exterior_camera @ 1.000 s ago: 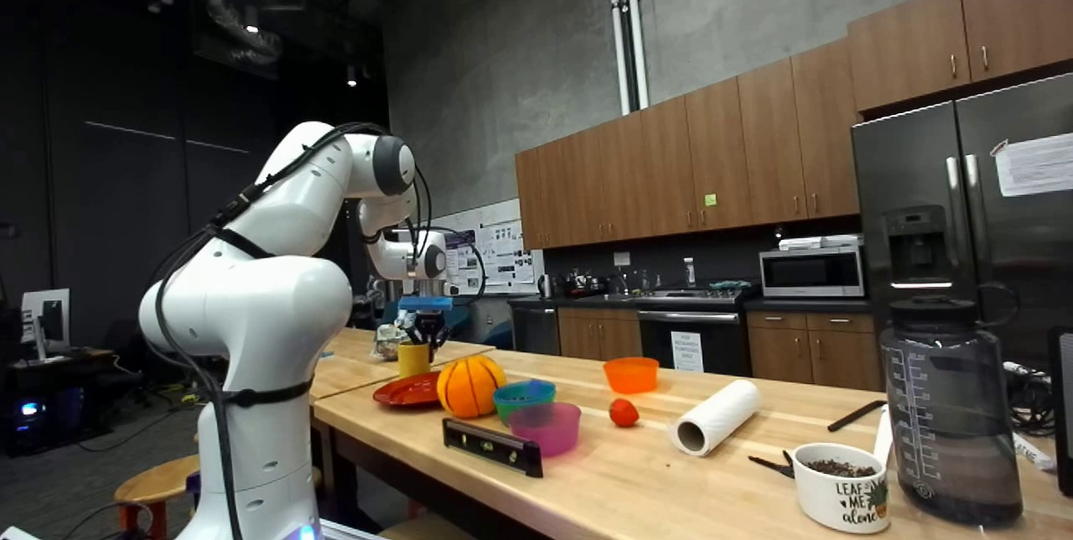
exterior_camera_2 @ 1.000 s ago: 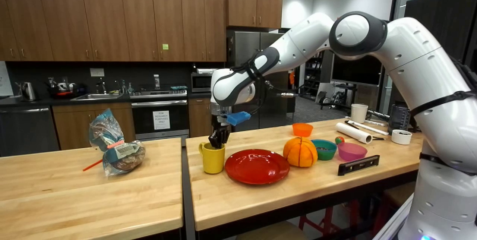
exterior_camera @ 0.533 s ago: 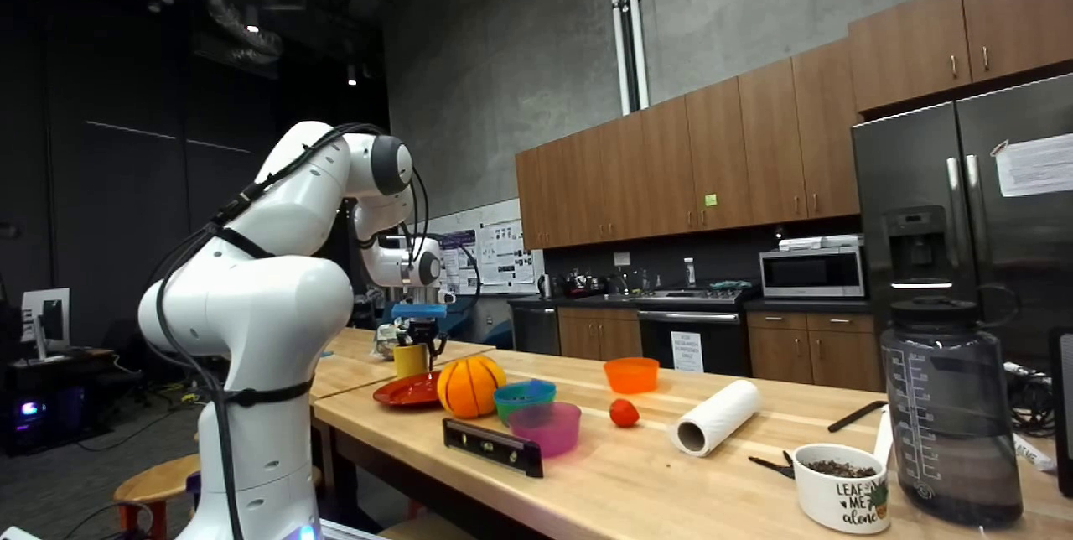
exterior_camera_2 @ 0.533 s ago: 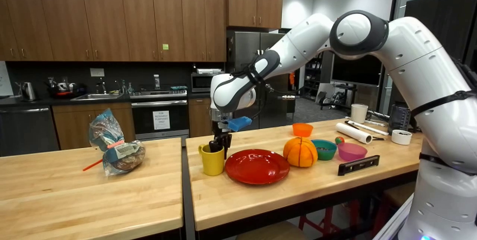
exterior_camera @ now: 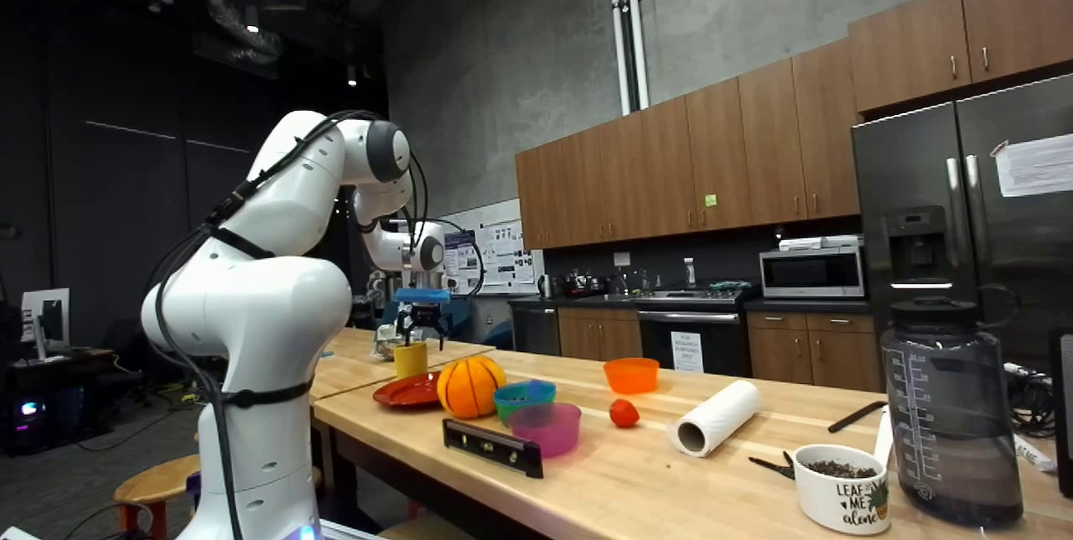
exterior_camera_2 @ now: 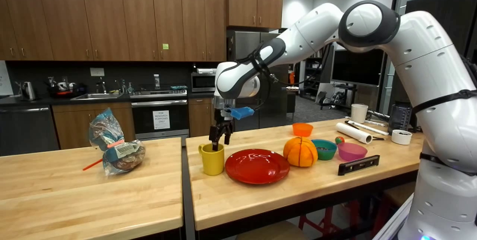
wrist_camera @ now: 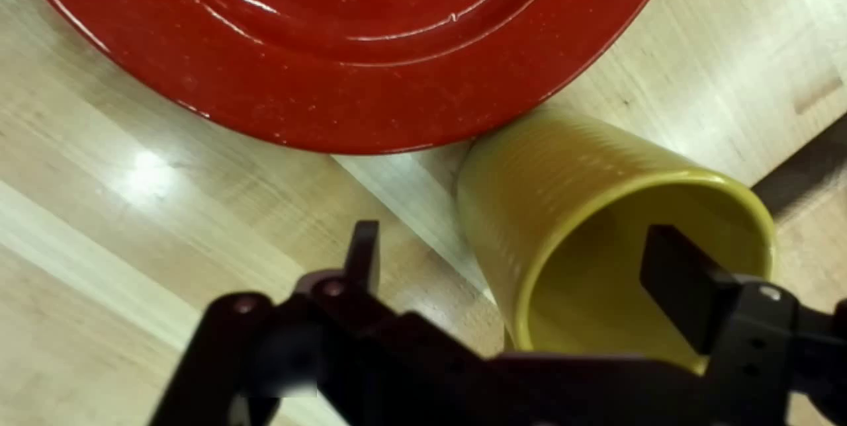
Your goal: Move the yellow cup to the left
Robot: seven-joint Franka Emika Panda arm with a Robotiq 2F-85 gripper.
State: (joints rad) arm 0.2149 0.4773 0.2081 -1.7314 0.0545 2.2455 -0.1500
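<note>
The yellow cup (exterior_camera_2: pixel 213 162), a mug with a handle, stands upright on the wooden table beside the red plate's rim. Its open mouth faces the camera in the wrist view, lower right. My gripper (wrist_camera: pixel 513 227) is spread wide above it, gripping nothing. One finger (wrist_camera: pixel 685 280) lies over the cup's mouth; whether its tip dips below the rim I cannot tell. The opposite finger (wrist_camera: pixel 362 257) is outside the cup, above bare wood. From an exterior view the yellow cup (exterior_camera: pixel 411 361) shows under the gripper, partly behind the red plate.
Touching or almost touching the cup is the red plate (exterior_camera_2: pixel 257 166). An orange pumpkin (exterior_camera_2: pixel 300 152), a teal bowl (exterior_camera_2: pixel 323 150) and a pink bowl (exterior_camera_2: pixel 352 152) follow along the table. A gap (exterior_camera_2: pixel 187 191) separates this table from another bearing a bagged loaf (exterior_camera_2: pixel 125 154).
The fingers, together on the cup's wall a second ago, have spread apart. My gripper has risen a little. The cup has stayed almost where it was.
</note>
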